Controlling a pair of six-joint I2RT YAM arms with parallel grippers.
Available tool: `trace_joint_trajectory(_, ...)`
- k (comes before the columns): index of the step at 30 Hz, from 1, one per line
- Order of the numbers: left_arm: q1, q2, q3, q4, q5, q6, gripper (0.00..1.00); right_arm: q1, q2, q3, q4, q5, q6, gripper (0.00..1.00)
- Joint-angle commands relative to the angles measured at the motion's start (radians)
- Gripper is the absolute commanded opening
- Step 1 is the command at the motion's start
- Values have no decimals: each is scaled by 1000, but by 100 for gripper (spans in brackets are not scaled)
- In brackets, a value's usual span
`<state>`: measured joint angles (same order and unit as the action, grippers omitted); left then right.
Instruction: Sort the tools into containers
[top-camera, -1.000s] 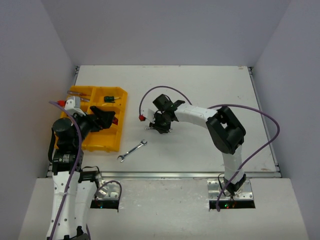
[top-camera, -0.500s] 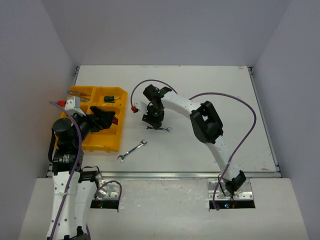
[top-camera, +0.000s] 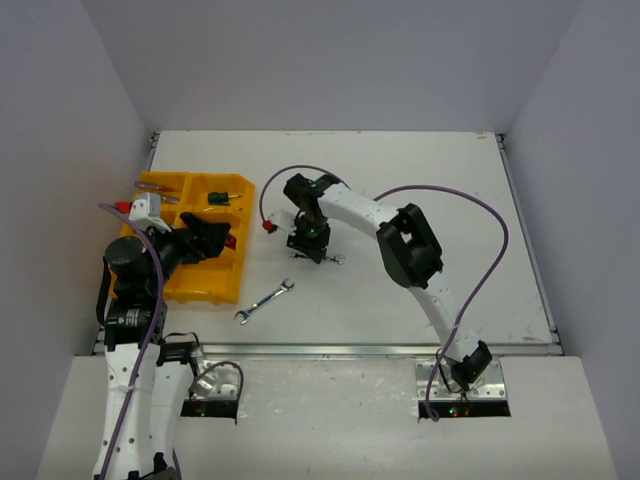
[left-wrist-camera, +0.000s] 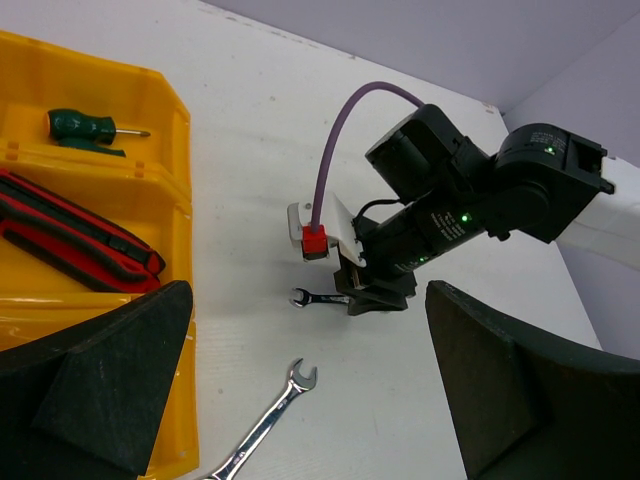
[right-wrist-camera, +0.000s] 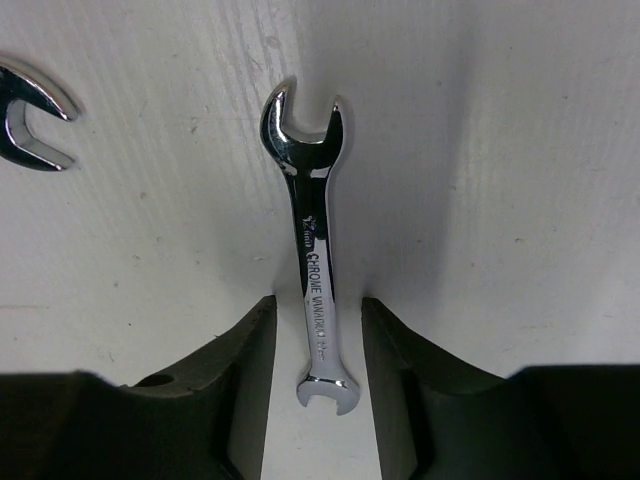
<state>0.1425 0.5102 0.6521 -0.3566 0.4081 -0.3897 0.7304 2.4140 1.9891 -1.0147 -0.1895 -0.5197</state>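
The right gripper (right-wrist-camera: 316, 325) is low over the table (right-wrist-camera: 520, 180), and its fingers (right-wrist-camera: 240, 380) stand apart, one on each side of the small wrench (right-wrist-camera: 312, 265). A thin gap shows on both sides, so it seems they do not clamp it yet. The long axis of the wrench runs straight along the slot between the fingers, with the bigger open end pointing away from the wrist. The fingers flank the shank close to the smaller end, so a plain closing should catch it across its narrow width. A second wrench (top-camera: 265, 301) lies apart, nearer to the arm bases. The tray (top-camera: 215, 290) is to the left of both wrenches, and the left gripper (top-camera: 220, 238) hovers above it with its fingers wide apart, holding nothing. The right arm is clearly the nearer one for this wrench.
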Motion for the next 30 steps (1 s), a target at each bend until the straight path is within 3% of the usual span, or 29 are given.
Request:
trace_joint_trajectory(1, -12, -2, -10, 57, 19, 8, 100, 22, 35, -63, 78, 52, -14, 37)
trace_joint_trajectory(6, -15, -5, -9, 56, 20, 8, 100, 54, 71, -50, 96, 86, -6, 28)
trace_joint_trajectory(12, -18, -11, -9, 56, 19, 8, 100, 75, 102, -82, 91, 95, 19, 25)
trace_joint_trajectory(16, -21, -16, -11, 56, 18, 9, 100, 82, 102, -118, 107, 87, 33, 16)
trace_joint_trajectory(20, -23, -25, -10, 54, 13, 9, 100, 84, 102, -146, 125, 59, 45, 1)
trace_joint_trajectory(30, -25, -33, -9, 50, 2, 11, 100, 84, -38, -187, 174, 40, 106, 0)
